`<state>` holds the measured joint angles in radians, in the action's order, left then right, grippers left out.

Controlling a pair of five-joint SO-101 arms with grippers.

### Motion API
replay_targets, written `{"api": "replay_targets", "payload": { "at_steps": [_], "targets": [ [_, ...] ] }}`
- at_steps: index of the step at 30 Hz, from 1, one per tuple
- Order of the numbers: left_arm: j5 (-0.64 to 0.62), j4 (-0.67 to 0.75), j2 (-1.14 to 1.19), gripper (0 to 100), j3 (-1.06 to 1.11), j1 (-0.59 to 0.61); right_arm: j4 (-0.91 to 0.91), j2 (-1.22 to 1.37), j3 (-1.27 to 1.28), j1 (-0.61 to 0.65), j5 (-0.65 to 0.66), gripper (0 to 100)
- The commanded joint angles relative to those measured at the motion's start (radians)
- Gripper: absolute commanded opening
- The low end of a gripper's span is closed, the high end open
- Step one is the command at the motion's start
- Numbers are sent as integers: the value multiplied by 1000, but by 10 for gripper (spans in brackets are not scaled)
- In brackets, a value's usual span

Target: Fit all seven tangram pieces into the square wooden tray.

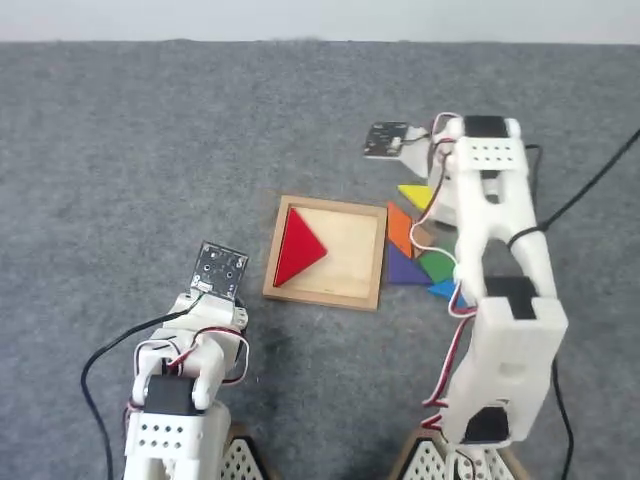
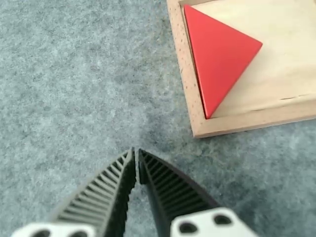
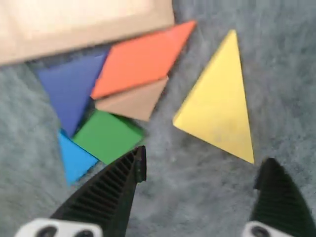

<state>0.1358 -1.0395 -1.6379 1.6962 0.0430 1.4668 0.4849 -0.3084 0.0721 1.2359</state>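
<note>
One of seven pieces sat in the wooden tray [image 1: 325, 298]: the red triangle [image 1: 297, 247], flat along its left wall; six lay on the grey carpet [image 1: 150, 150] just right of the tray; orange parallelogram [image 3: 140, 59], brown triangle [image 3: 133, 101], dark blue triangle [image 3: 71, 86], green square [image 3: 108, 136] and light blue triangle [image 3: 74, 158] clustered, touching; yellow triangle [image 3: 217, 108] slightly apart, farthest back. Right gripper [image 3: 205, 160] gaped wide, empty, beside the yellow triangle, the probable next pick; left gripper [image 2: 137, 158] pinched closed on nothing, over carpet near-left of the tray.

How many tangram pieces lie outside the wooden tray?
6: yellow triangle, orange parallelogram, tan triangle, purple triangle, green square, blue triangle, clustered on the carpet beside the tray. The red triangle lies inside it. None hidden.
</note>
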Motion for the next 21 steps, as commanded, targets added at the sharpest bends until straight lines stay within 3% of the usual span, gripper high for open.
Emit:
{"api": "replay_targets", "payload": {
  "at_steps": [1, 15, 21],
  "targets": [
    [-8, -5, -12, 13, -7, 3, 8, 12, -69, -12, 83, 396],
    [-8, -5, -12, 13, -7, 3, -223, 179, -71, 8, 101, 395],
    [-8, -5, -12, 13, -7, 3, -216, 211, -80, -5, 98, 394]
  ]
}}
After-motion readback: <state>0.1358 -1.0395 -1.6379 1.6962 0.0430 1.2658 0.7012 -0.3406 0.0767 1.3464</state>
